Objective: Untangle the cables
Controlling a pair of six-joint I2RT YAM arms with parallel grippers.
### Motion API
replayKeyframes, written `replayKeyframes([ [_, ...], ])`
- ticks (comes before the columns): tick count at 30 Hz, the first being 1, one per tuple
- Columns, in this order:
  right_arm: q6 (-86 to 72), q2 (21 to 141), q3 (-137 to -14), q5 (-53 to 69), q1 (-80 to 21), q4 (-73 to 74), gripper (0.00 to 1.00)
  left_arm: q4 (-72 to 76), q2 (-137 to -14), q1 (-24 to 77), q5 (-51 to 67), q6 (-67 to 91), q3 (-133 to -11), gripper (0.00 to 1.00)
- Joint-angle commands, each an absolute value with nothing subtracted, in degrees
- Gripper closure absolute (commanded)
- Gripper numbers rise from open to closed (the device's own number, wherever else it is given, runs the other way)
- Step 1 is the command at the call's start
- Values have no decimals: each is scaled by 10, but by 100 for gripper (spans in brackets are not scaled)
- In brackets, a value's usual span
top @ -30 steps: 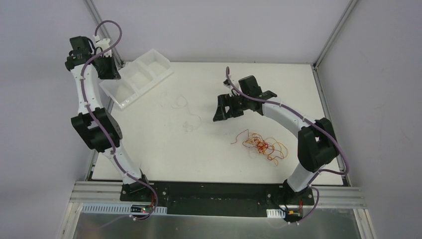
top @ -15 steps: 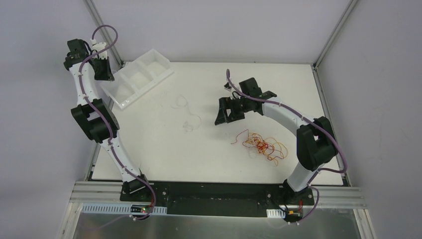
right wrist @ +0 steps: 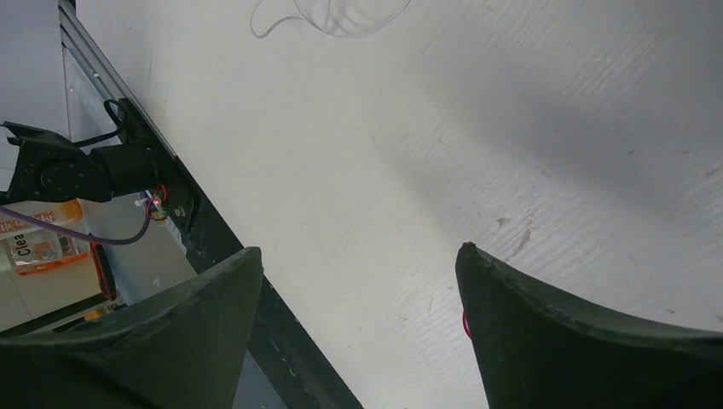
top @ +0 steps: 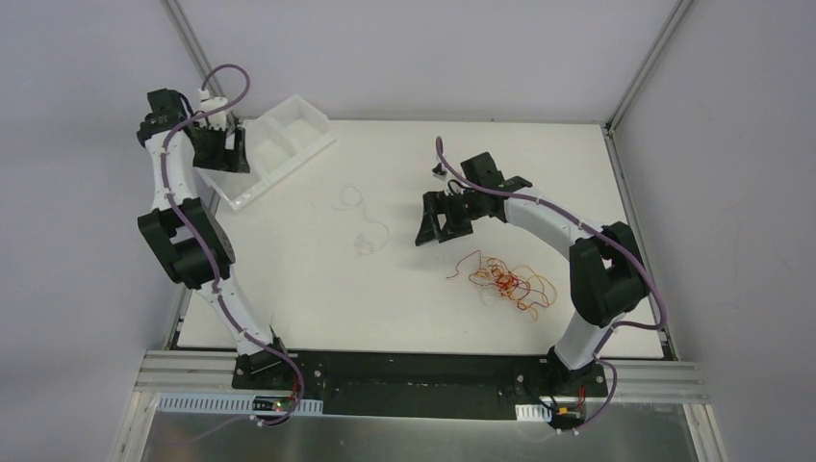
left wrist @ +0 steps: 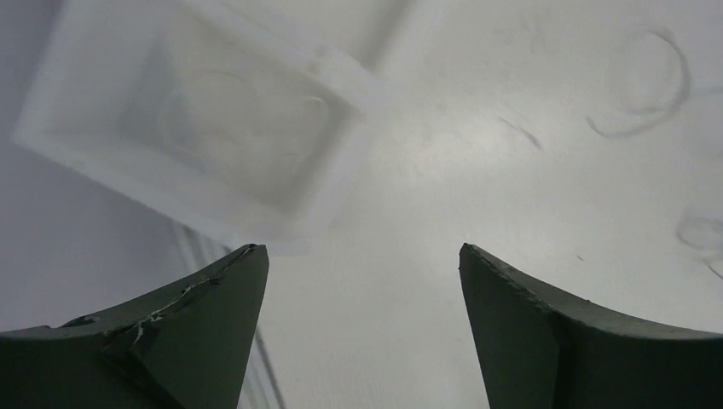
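Cables [top: 505, 282] tangled on table [top: 308, 289], front-right. Right gripper [top: 435, 219] just behind-left of them. Tray [top: 289, 130] far-left, left gripper [top: 231, 154] over its left end. Loose strands [top: 366, 231] mid-table.

The one table [top: 289, 308] carries one tangle of red, orange and yellow cables [top: 505, 282] at 4 o'clock. It also carries two pale wire loops [top: 348, 199] between 9 and 10 o'clock, and one white divided tray [top: 289, 135] at 10 o'clock. Two arms [top: 183, 245] rise from 8 and 4 o'clock with one gripper apiece, the left gripper [top: 223, 149] and the right gripper [top: 438, 219].
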State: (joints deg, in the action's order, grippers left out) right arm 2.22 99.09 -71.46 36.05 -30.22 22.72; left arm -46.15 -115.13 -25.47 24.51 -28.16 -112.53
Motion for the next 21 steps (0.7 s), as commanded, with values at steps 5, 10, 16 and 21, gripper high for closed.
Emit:
replayKeyframes([
  [5, 18, 988, -735, 376, -270, 258, 14, -490, -978, -75, 356, -340, -905, 9],
  [10, 11, 976, -716, 391, -229, 275, 15, -465, -1005, 24, 343, -294, -867, 1],
  [16, 11, 957, -693, 398, -202, 287, 15, -457, -1037, 111, 306, -293, -857, 1],
  [21, 16, 942, -672, 397, -196, 286, 15, -399, -967, 166, 265, -317, -752, 1],
])
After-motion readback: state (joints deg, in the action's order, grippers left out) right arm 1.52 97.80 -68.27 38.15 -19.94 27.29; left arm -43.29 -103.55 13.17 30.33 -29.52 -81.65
